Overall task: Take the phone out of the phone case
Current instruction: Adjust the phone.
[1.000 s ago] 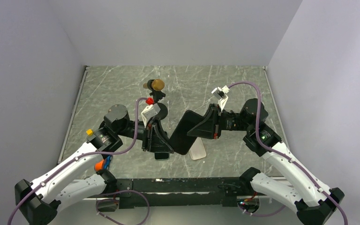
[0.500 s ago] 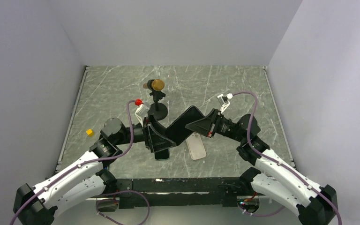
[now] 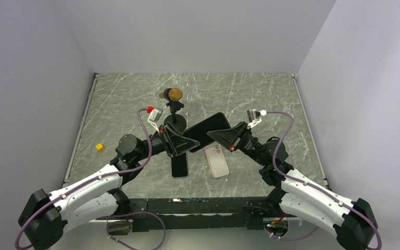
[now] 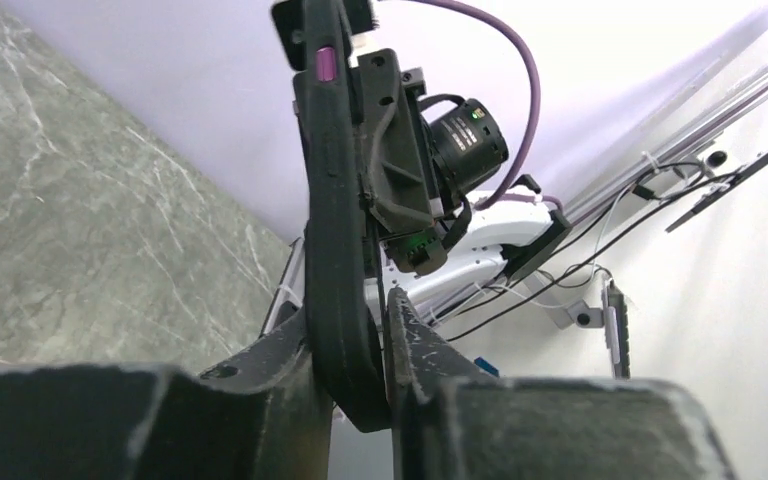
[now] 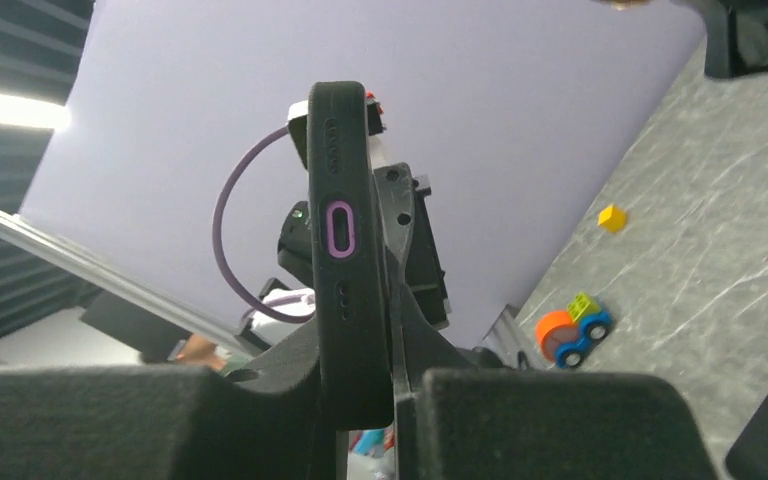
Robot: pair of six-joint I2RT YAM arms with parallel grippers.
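Two end effectors are clamping one phone case (image 3: 205,129) between them, and you are holding it in the air over the middle of the bench (image 3: 125,99). Your left end effector (image 3: 183,144) is pinching the case's near-left end. In the left wrist view the case (image 4: 332,200) is standing edge-on between the fingers (image 4: 415,350) of that end effector (image 4: 348,318), which are pressing on both of its faces. Your right end effector (image 3: 216,136) is gripping the far-right end in the same way. In the right wrist view the black case (image 5: 340,150) is rising edge-on out of the end effector (image 5: 352,330), showing a purple-ringed opening (image 5: 341,228) on its narrow side. From above, the case's broad dark face is pointing up. You are not getting a view that tells whether a phone is sitting inside it. Nearer to you than the case, two handsets are lying flat on the bench: a dark phone (image 3: 179,166) on the left and a pale phone (image 3: 217,161) to its right, the two apart. A gold-headed microphone stand (image 3: 175,95) is standing behind the case. A yellow cube (image 3: 100,147) is sitting toward the left edge, and a toy car (image 5: 572,326) is showing near it in the right wrist view.
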